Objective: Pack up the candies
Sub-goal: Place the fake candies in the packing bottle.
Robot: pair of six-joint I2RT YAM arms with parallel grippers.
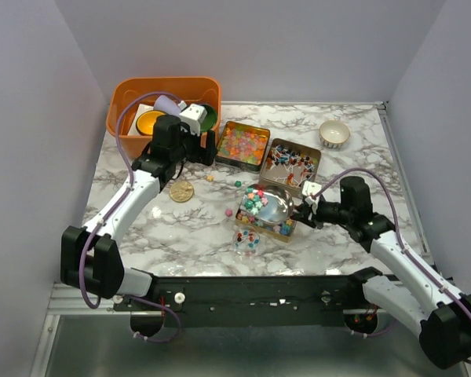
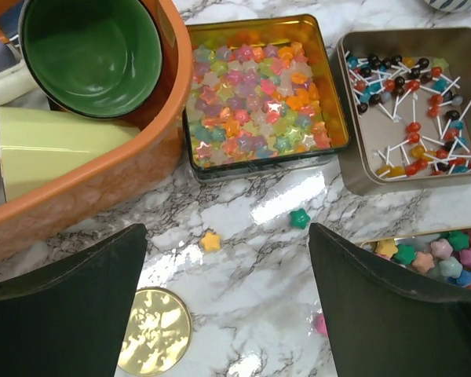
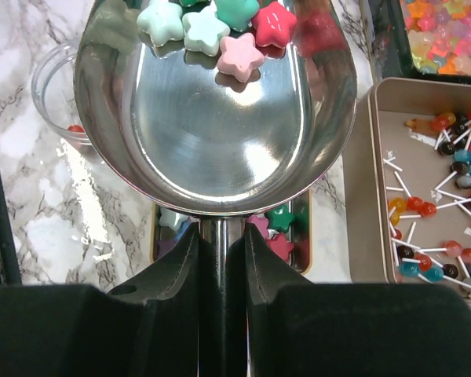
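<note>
At my twelve o'clock gleam pastel pink, orange and green star candies (image 2: pixel 255 98) in a gold tin (image 2: pixel 335 94). At ten, a green bowl (image 2: pixel 90 47) sits in an orange bin (image 2: pixel 102 184). The tabletop (image 2: pixel 243 267) is grey-veined white marble.

The left arm (image 1: pixel 129 200) and right arm (image 1: pixel 404 263) look alike: white shells between chunky black joints. A purple cable (image 1: pixel 124 118) loops back from each wrist. The left gripper (image 2: pixel 228 259) and right gripper (image 3: pixel 220 236) have broad matte-black fingers (image 2: pixel 63 298). A small white block (image 1: pixel 312 189) sits just behind the hand.
</note>
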